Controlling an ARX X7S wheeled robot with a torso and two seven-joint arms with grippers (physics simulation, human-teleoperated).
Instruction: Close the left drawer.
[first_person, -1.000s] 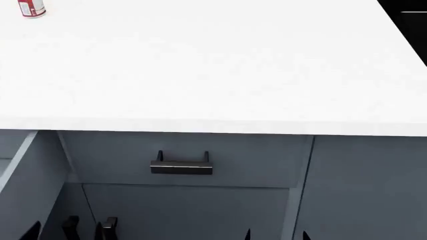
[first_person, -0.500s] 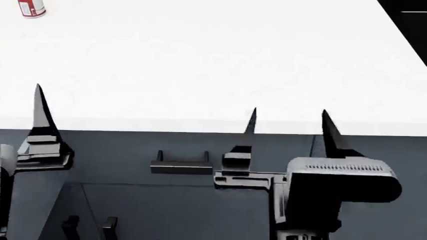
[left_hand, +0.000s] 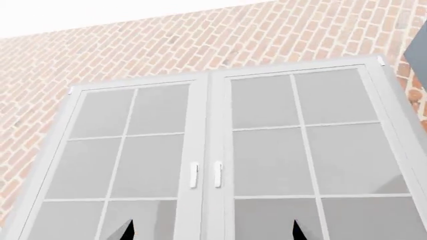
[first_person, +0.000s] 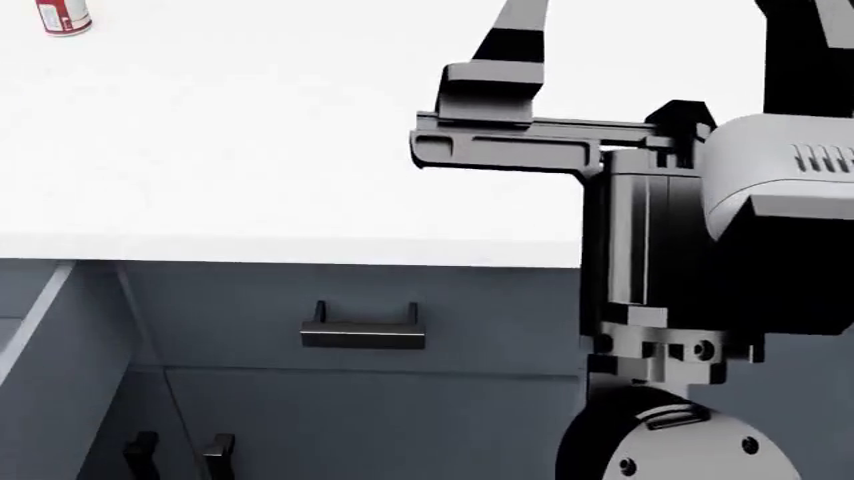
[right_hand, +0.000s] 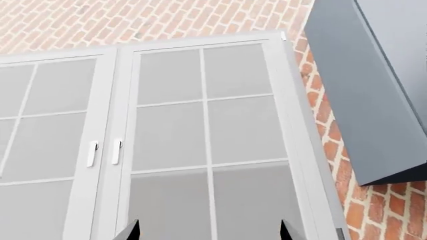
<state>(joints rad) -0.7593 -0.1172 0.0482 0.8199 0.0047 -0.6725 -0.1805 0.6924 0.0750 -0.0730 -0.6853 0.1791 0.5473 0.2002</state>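
Across the top of the head view spreads the white countertop (first_person: 267, 130), with slate-grey cabinet fronts below it. Your right arm has swung up since half a second ago and now fills the right side, its gripper (first_person: 641, 20) raised above the counter with jaws spread wide. The left gripper (left_hand: 212, 231) has left the head view; its wrist camera shows two dark fingertips set apart, aimed at a white-framed window (left_hand: 213, 160) in a brick wall (left_hand: 200, 45). The left drawer (first_person: 34, 320) juts out at the far left edge, open and untouched. Beside it sits the other drawer with a black bar handle (first_person: 363, 330). Neither gripper is near the drawer, so the push has likely yet to begin.
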